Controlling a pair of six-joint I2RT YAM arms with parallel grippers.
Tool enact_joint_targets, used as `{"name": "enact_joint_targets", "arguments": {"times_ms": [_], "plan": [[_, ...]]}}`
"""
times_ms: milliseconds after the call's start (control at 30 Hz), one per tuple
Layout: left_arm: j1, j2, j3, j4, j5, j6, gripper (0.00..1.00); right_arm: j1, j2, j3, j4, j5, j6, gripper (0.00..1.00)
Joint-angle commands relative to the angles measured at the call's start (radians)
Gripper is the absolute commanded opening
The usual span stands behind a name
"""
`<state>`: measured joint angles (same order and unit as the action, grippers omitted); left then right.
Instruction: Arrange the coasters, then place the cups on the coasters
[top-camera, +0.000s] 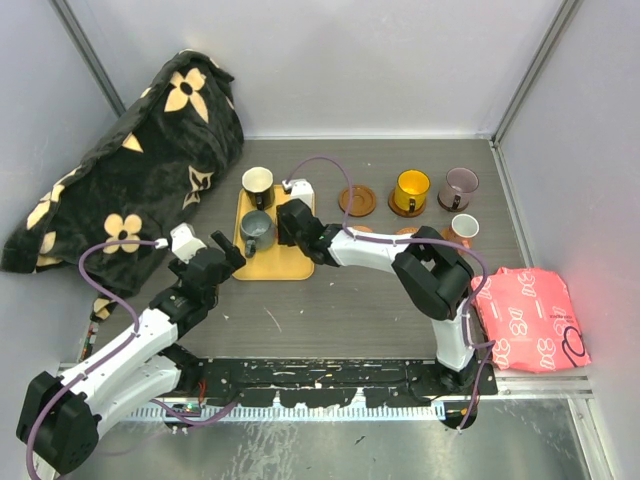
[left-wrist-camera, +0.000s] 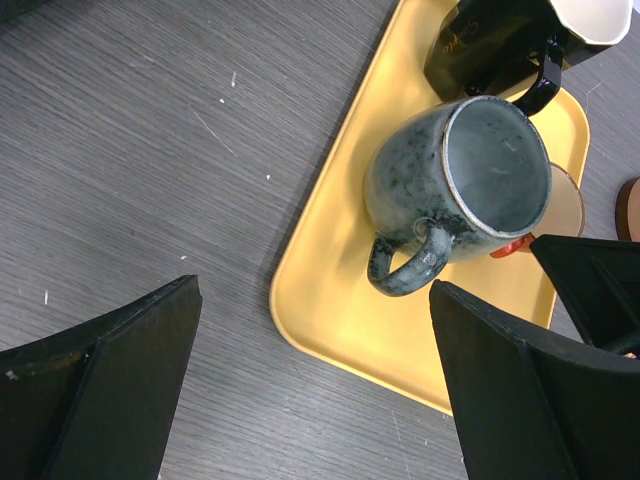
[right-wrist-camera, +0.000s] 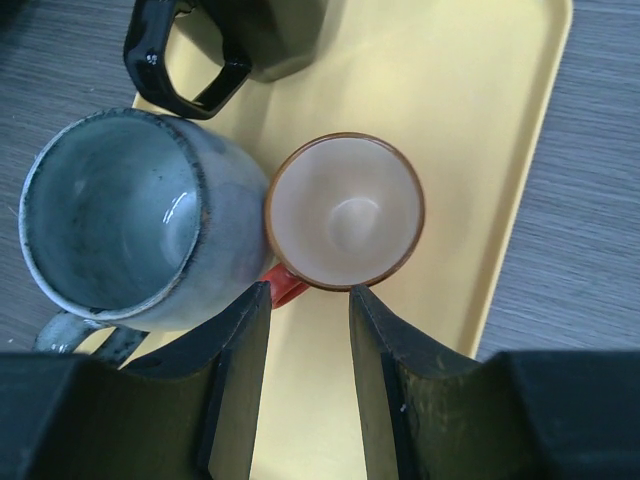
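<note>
While the left gripper (left-wrist-camera: 315, 290) hangs wide, the small brown cup (right-wrist-camera: 345, 210) sits just ahead of the right gripper (right-wrist-camera: 310, 295); its handle points toward those narrowed, empty jaws.

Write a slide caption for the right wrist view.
Right gripper, jaws apart, at the small copper-brown cup beside the grey speckled mug on the yellow rectangular tray.

We log three cups upright on the yellow tray (top-camera: 270, 268): the black cup (top-camera: 257, 182) at the far end, the speckled grey cup (top-camera: 254, 228) nearer, and the small copper-brown cup (right-wrist-camera: 345, 210) touching the grey cup's side. The yellow cup (top-camera: 411, 188) stands on a reddish-brown coaster; the purple-grey cup (top-camera: 461, 184) and small white cup (top-camera: 465, 227) stand on the table. One bare coaster (top-camera: 357, 200) lies left of the yellow cup.
</note>
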<state>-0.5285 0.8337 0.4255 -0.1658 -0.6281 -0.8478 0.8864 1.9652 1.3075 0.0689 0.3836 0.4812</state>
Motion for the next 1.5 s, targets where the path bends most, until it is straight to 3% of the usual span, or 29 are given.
{"name": "enact_joint_targets", "arguments": {"times_ms": [0, 667, 1267, 1467], "plan": [[0.004, -0.002, 0.013, 0.054, -0.024, 0.006, 0.98, 0.020, 0.010, 0.069, -0.006, -0.006, 0.020, 0.43], [0.004, -0.010, 0.010, 0.055, -0.021, 0.006, 0.98, 0.045, 0.082, 0.154, -0.092, 0.067, 0.028, 0.42], [0.004, 0.004, 0.010, 0.066, -0.008, 0.004, 0.98, 0.044, 0.064, 0.143, -0.196, 0.254, 0.036, 0.41], [0.004, 0.006, 0.012, 0.067, -0.007, 0.003, 0.98, 0.043, 0.060, 0.135, -0.190, 0.238, 0.024, 0.41]]}}
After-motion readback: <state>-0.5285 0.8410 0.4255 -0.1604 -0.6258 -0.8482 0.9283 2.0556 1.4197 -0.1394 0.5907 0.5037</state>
